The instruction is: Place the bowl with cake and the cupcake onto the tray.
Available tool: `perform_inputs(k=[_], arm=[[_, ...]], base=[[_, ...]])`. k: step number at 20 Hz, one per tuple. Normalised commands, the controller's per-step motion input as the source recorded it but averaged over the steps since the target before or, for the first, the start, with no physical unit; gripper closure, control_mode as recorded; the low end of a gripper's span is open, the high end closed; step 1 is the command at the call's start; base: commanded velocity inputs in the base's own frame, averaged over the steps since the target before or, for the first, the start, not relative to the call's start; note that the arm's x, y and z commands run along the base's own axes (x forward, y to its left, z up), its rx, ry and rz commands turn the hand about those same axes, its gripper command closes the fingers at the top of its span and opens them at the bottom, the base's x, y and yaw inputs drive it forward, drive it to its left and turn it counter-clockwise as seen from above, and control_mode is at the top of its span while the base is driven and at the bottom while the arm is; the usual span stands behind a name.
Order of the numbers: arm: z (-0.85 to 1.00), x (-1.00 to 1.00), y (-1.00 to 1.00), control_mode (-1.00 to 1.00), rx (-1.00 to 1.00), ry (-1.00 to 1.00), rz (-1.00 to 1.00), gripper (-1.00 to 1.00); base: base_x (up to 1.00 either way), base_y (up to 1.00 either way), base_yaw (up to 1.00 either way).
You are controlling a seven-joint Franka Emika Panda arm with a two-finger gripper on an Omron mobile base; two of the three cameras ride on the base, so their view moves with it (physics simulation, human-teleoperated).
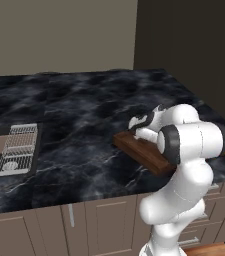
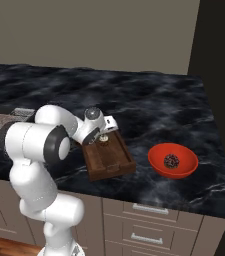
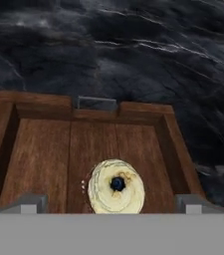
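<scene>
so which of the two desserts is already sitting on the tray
The cupcake, cream-topped, sits on the tray floor, right under the open gripper. The bowl with cake is on the dark counter, to the tray's right.

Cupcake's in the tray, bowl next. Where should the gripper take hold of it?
Grip the bowl with cake by its thin raised rim, coming straight down from above, one finger inside, one outside. It is probably too wide to span. The near rim keeps the fingers off the cake at its centre and away from the tray.
</scene>
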Motion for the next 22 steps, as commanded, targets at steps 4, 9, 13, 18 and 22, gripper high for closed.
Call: perform_inputs(k=[4, 9, 13, 18, 22], arm=[[0.44, -0.31, -0.09, -1.0, -0.04, -0.08, -0.02, -1.0], [0.28, -0.45, -0.29, -1.0, 0.01, -0.03, -0.22, -1.0], [0.13, -0.37, -0.43, -1.0, 0.07, 0.0, -0.4, -1.0], [0.28, -0.19, -0.53, -1.0, 0.19, 0.0, -0.38, -1.0], [0.32, -0.06, -0.63, -1.0, 0.31, 0.0, -0.27, -1.0]], base=[[0.0, 0.0, 0.0], [0.0, 0.0, 0.0], [0.0, 0.0, 0.0], [0.0, 0.0, 0.0], [0.0, 0.0, 0.0]])
